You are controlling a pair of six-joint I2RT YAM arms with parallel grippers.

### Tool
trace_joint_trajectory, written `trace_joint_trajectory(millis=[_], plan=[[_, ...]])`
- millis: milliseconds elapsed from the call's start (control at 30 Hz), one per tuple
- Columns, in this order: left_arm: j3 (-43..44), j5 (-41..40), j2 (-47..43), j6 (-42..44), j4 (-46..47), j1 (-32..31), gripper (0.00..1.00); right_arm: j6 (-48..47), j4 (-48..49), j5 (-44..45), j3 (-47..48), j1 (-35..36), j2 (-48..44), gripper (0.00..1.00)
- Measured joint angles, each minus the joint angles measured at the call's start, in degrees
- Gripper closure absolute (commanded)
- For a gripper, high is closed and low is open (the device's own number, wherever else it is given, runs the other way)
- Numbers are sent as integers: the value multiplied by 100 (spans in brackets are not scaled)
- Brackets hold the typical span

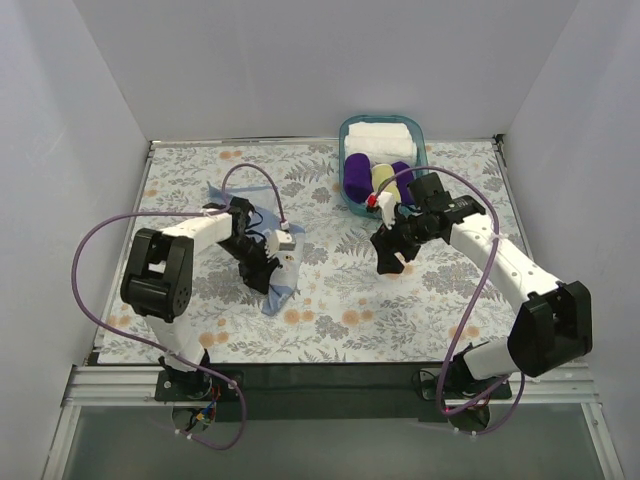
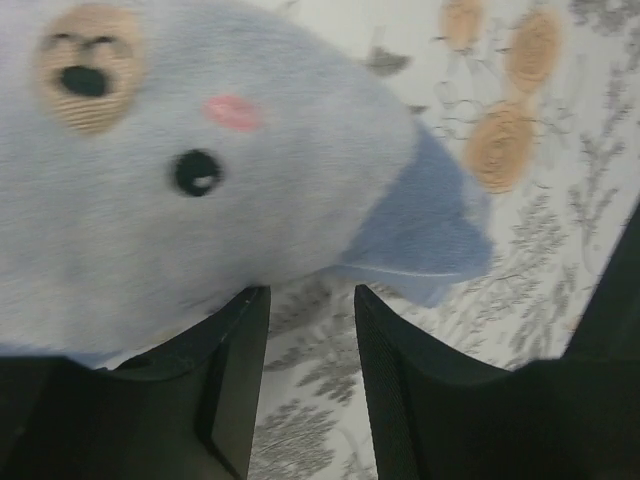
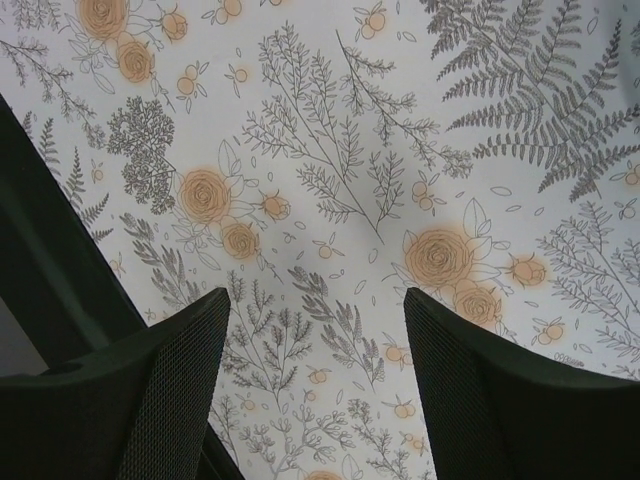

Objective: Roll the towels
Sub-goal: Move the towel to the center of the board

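Step in hand: by my judgement, starting the roll of the light blue towel (image 1: 283, 285), which lies bunched on the flowered tablecloth (image 1: 330, 310), left of the middle.
Left gripper (image 2: 308, 296): low at the near edge of this towel, fingers a little apart, with only tablecloth between them and nothing pinched.
Right gripper (image 3: 315, 300): above bare tablecloth, well apart from the towel, fingers spread wide and empty.
How to do it well: I think the cloth should first be pulled flat, because a bunched cloth gives a loose roll. Then one edge is taken between the fingers and turned over evenly, while the other arm holds the far side down.
Towel material: soft fleecy cloth, pale blue, with a stitched face that has a black eye (image 2: 197, 172), a pink cheek and a tan patch. One darker blue corner sticks out.
Other towel: a pale yellow roll (image 1: 383, 178) sits in the teal basket (image 1: 341, 150) between purple rolls (image 1: 357, 175), with white folded towels (image 1: 378, 135) behind. Whether it is the yellow-green one I cannot tell.
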Motion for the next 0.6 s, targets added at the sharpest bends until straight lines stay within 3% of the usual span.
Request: trace_joint_trajectory(millis=[100, 267, 433, 500, 600], plan=[[-450, 352, -389, 96, -284, -334, 63, -26, 173, -81, 151, 22, 181, 41], [-404, 1102, -986, 297, -992, -909, 63, 192, 774, -52, 452, 210, 780, 46], [302, 1685, -1198, 339, -1392, -254, 54, 726, 1502, 136, 999, 715, 1775, 47], [514, 1676, -1239, 160, -1078, 289, 53, 922, 1692, 227, 1316, 894, 2159, 47], [391, 1397, -1335, -149, -267, 592, 52, 1150, 1945, 354, 1672, 1064, 2524, 46]])
